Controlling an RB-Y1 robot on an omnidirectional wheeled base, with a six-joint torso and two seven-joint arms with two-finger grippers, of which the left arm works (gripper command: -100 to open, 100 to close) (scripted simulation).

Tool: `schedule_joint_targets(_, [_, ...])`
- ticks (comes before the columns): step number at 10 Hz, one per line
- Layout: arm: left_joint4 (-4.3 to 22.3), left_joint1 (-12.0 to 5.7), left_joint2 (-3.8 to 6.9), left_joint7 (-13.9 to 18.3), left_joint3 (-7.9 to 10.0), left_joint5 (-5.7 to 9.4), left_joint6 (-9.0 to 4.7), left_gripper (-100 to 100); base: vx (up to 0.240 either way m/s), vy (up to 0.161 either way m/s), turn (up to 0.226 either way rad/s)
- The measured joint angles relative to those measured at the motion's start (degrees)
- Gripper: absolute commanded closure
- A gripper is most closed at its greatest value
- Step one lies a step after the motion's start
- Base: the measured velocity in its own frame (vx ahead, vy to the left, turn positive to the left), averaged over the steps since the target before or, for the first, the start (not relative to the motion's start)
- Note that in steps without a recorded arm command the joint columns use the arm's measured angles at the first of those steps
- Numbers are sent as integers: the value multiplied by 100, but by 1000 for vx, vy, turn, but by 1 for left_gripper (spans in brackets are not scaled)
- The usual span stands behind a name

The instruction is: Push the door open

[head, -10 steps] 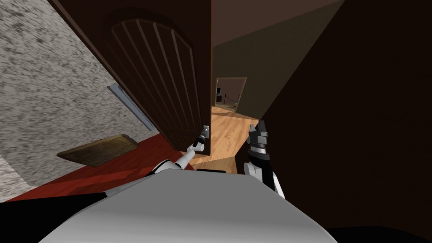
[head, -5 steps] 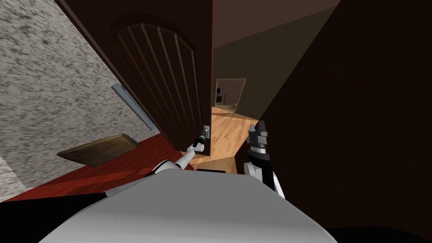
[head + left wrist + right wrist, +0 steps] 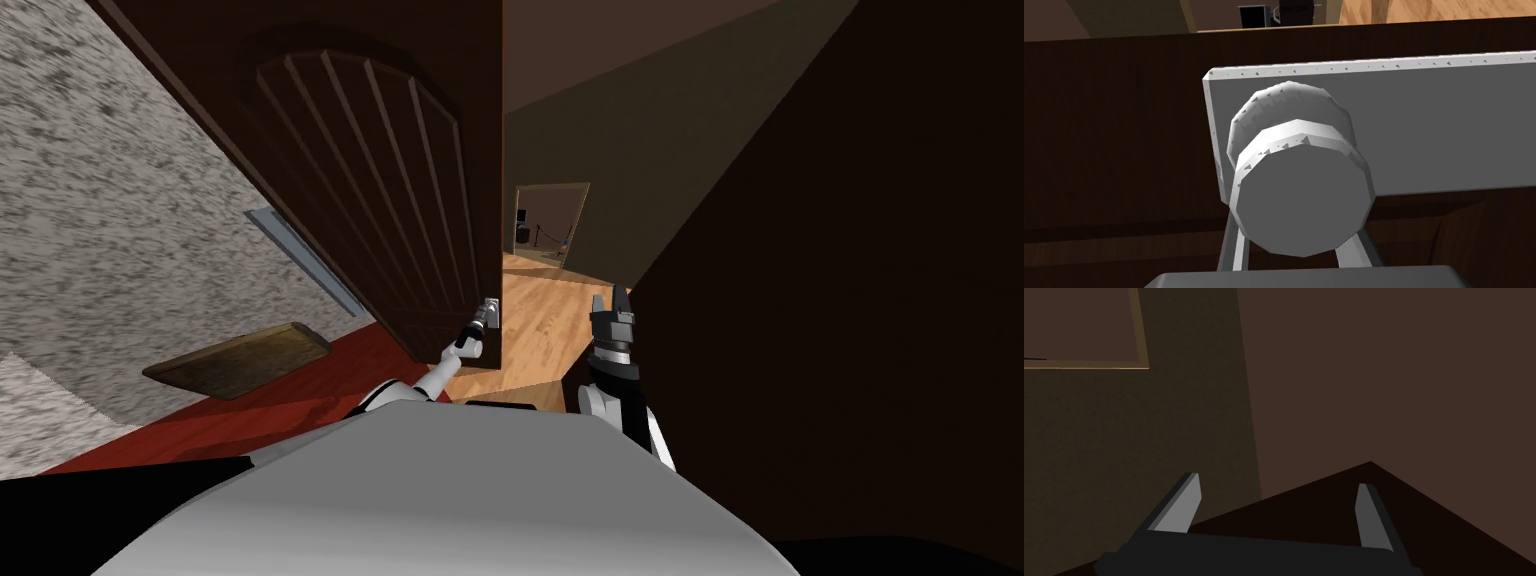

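Dark brown door (image 3: 380,200) ajar, at 11 o'clock from me. The left gripper (image 3: 481,322) pinches the grey knob (image 3: 1301,200) by the door's free edge, one finger each side. The right gripper (image 3: 1278,484) is at 1 o'clock, fingers spread wide.

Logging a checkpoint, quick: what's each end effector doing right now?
Left end effector: closed on the grey door knob.
Right end effector: open, holding nothing.
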Motion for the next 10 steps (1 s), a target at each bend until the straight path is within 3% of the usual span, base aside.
schedule_joint_targets(1, [127, -62, 75, -4, 86, 17, -99, 100, 250, 55, 231])
schedule_joint_targets(2, [189, -104, 155, -18, 174, 38, -145, -100, -16, 10, 140])
schedule_joint_targets(4, [180, -115, 168, -107, 213, 63, -123, -100, -198, -44, 38])
schedule_joint_targets(6, [121, -91, 112, -191, 245, 84, -79, -100, -202, -102, 68])
schedule_joint_targets(10, [86, -117, -234, -394, 328, 139, 8, -100, -192, -104, 55])
